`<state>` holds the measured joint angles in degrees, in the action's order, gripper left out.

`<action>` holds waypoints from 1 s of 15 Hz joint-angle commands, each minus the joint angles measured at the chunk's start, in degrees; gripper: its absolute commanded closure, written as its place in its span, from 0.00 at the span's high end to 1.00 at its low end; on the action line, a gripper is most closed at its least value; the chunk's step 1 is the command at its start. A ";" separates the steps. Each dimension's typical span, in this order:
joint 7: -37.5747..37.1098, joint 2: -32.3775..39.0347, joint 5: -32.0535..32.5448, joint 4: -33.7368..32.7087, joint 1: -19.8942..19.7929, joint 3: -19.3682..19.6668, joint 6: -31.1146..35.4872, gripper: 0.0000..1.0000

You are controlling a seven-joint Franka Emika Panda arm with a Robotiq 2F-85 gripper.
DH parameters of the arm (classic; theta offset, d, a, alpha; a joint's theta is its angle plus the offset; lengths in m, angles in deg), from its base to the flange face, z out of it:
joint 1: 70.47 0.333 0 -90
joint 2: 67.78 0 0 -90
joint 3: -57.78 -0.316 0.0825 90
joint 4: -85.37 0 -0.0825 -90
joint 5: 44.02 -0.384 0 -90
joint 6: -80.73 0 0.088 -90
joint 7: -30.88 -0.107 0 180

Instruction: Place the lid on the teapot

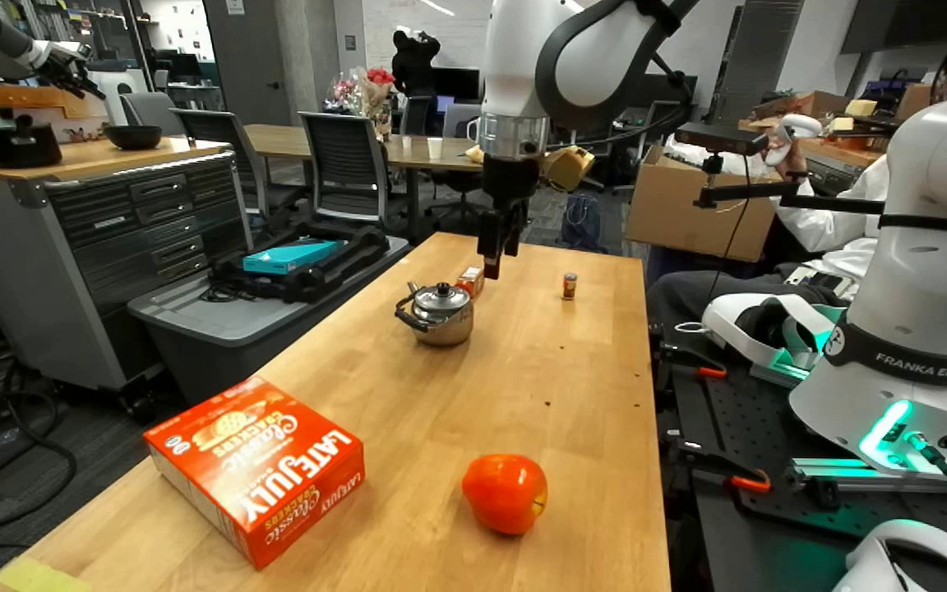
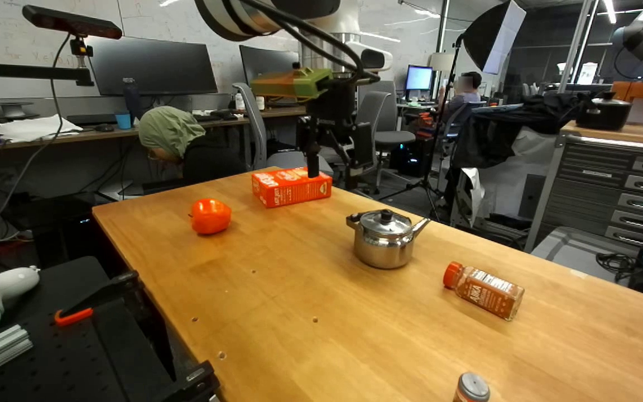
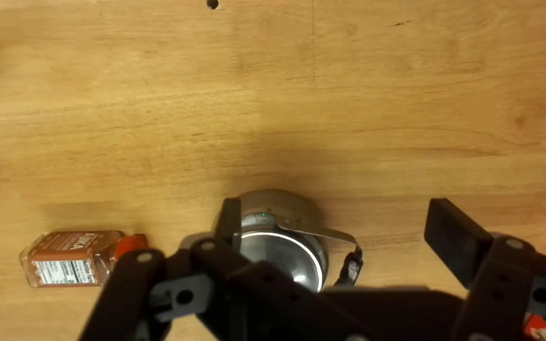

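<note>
Long pale-brown wooden tabletop (image 2: 265, 346).
Black two-fingered pincer (image 3: 339, 225), above the tabletop; fingers (image 3: 458, 241) spread wide apart.
Red-orange cardboard cracker box (image 1: 256, 460), lying flat.
Squat round shiny steel teapot (image 2: 383, 251), upright, well apart from the cracker box; thin handle (image 3: 352, 270) lying to one side.
Clear spice bottle (image 2: 489, 293), on its side near the teapot, red cap (image 2: 451, 274) towards it.
Glossy red-orange tomato-like ball (image 1: 505, 492), well apart from the teapot.
Flat round silvery metal lid (image 2: 384, 224), dark-knobbed, seated on the teapot; in the wrist view the pincer hides part of both.
Small grey-capped jar (image 1: 569, 287), upright, standing apart.
</note>
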<state>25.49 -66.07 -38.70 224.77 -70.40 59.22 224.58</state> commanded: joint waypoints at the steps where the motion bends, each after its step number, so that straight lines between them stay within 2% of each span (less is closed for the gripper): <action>1: 3.79 -7.49 -2.17 7.03 0.03 -0.77 6.06 1.00; 3: 5.71 -10.04 -3.24 9.70 0.22 -0.90 8.43 1.00; 11: 14.45 -20.93 -8.67 19.83 2.15 0.68 10.89 1.00; 12: 11.03 -16.39 -6.14 16.07 0.50 -0.42 9.33 1.00; 15: 11.22 -16.94 -6.29 16.90 0.58 -0.38 9.31 1.00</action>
<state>36.86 -82.95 -45.15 241.71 -70.02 58.64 234.02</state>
